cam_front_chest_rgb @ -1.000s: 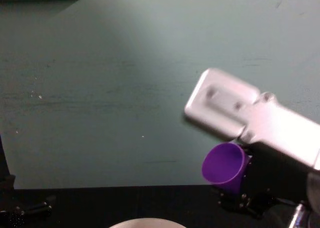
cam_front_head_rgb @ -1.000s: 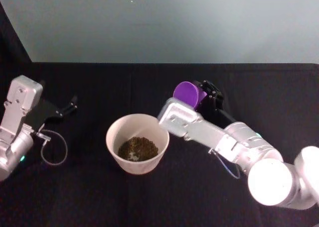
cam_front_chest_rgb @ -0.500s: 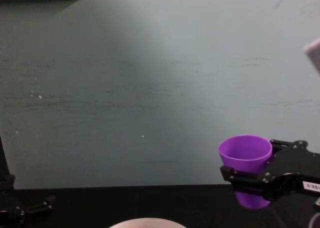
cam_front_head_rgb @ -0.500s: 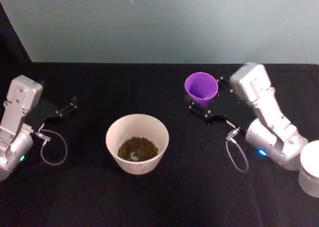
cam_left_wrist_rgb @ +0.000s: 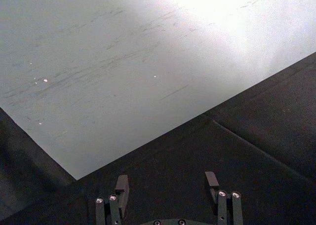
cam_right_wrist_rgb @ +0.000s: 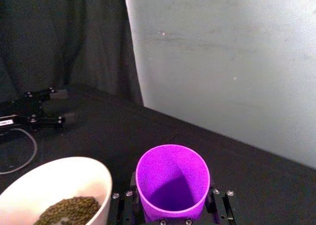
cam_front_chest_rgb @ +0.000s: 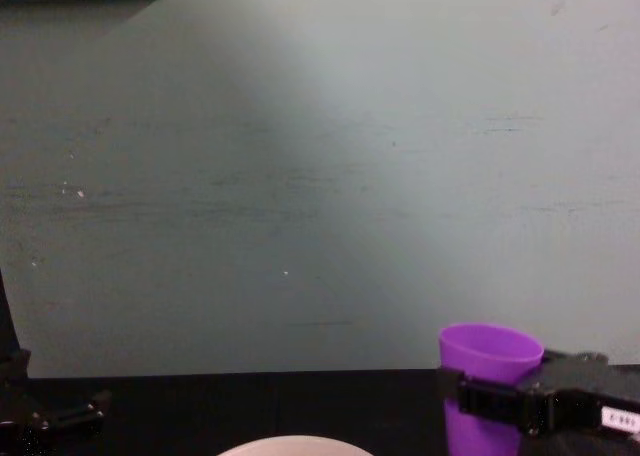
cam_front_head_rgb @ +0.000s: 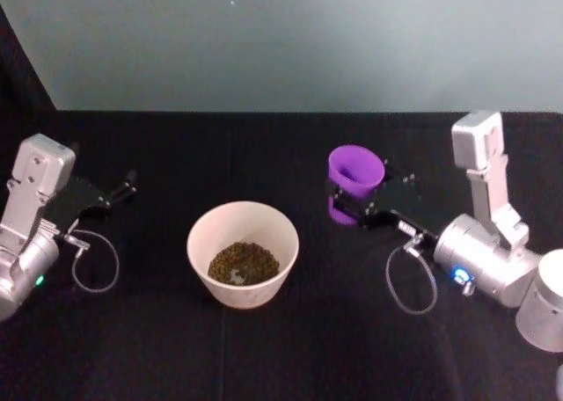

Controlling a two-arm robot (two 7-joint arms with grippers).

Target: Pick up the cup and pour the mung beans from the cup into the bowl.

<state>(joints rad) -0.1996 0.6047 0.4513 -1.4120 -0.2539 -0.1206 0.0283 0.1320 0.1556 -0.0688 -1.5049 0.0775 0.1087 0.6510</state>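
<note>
The purple cup [cam_front_head_rgb: 355, 181] stands upright to the right of the bowl [cam_front_head_rgb: 201, 229], low over the black table. My right gripper [cam_front_head_rgb: 361, 199] is shut on the cup's sides. From the right wrist view the cup [cam_right_wrist_rgb: 173, 180] looks empty inside, with black fingers [cam_right_wrist_rgb: 220, 201] on either side of it. Mung beans [cam_front_head_rgb: 244, 262] lie in the bottom of the pale bowl [cam_right_wrist_rgb: 79, 165]. In the chest view the cup [cam_front_chest_rgb: 488, 361] sits at the lower right in the gripper [cam_front_chest_rgb: 500, 404]. My left gripper [cam_front_head_rgb: 114, 193] rests open at the far left.
A black cloth covers the table [cam_front_head_rgb: 281, 348], with a pale green wall [cam_front_head_rgb: 290, 40] behind its far edge. A thin cable loop [cam_front_head_rgb: 92, 265] hangs by the left arm and another loop [cam_front_head_rgb: 409, 282] by the right arm. The bowl rim [cam_front_chest_rgb: 295, 444] peeks in at the chest view's bottom.
The cup went from tipped on its side near the bowl to upright, moving right and then lower toward the table. The right arm swung back to the right. The left arm stayed still.
</note>
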